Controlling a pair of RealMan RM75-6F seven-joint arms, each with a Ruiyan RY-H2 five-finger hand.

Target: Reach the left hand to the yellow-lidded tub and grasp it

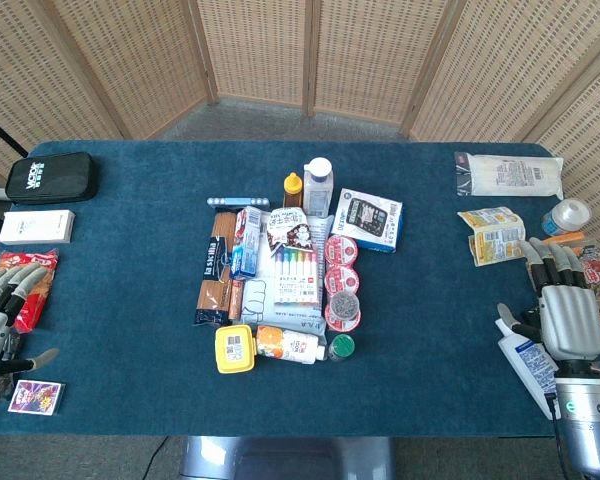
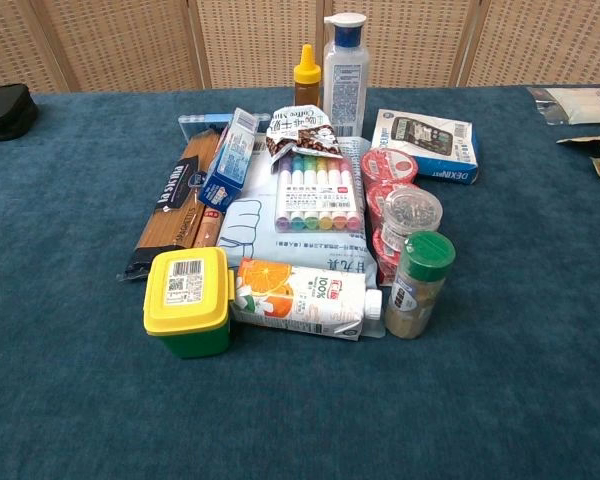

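**Left hand at table edge, tub not yet approached**

Blue table, wide, cluttered at centre. Central pile: flat white pack under a marker set, pasta packs at the pile's 9 o'clock, orange juice carton lying flat at its 6 o'clock.

Yellow-lidded tub sits at the pile's 7 o'clock, upright, barcode label on the lid, its right side touching the juice carton's end. Its left and near sides stand free of clutter. Green-capped spice jar stands beyond the carton's other end.

Left hand at the table's 8 o'clock edge, well apart from the tub, fingers spread, holding nothing; a red snack packet lies just beside it. Right hand at the 4 o'clock edge, fingers extended and apart, empty, beside a white tube.

Judgement: reach step not begun. Next move calls for carrying the left hand toward the table's centre, approaching from the tub's open left side, fingers kept wide enough to span the lid, avoiding the carton.
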